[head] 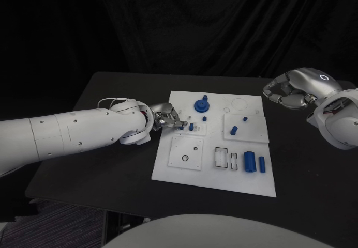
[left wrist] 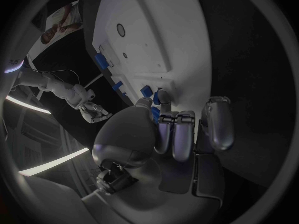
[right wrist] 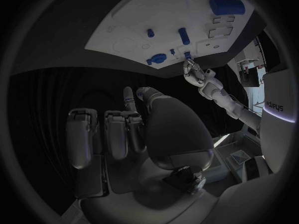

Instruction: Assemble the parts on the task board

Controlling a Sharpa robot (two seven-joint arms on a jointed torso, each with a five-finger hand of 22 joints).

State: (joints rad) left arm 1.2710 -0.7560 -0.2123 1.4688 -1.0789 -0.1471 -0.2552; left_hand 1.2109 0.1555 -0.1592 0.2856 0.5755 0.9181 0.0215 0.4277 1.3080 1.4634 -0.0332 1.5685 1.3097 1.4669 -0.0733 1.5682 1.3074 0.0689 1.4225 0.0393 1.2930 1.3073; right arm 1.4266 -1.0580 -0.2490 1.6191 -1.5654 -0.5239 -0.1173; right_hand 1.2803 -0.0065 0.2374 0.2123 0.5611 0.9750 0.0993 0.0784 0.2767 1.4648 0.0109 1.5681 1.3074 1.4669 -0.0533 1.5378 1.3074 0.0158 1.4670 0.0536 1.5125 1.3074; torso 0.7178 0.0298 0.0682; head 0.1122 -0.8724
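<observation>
The white task board (head: pixel 216 173) lies mid-table. My left hand (head: pixel 168 118) is at its left edge, and the thumb and fingers (left wrist: pixel 177 134) pinch a small blue part (left wrist: pixel 154 114) just over the board (left wrist: pixel 162 30). A blue peg (head: pixel 192 126) stands right beside those fingertips. A round blue knob (head: pixel 202 105), a few short pegs (head: pixel 233 130) and two blue cylinders (head: pixel 250 161) are on the board. My right hand (head: pixel 289 93) hovers off the board's far right corner, fingers (right wrist: pixel 106 134) curled in, holding nothing. From the right wrist I see the board (right wrist: pixel 143 15) and the left hand (right wrist: pixel 198 75).
Raised white plates sit on the board: a square one with a ring (head: pixel 185 153) at the near left and another (head: pixel 245 127) at the right. Bare black table (head: pixel 104 165) surrounds the board; its near edge runs close below the board's front.
</observation>
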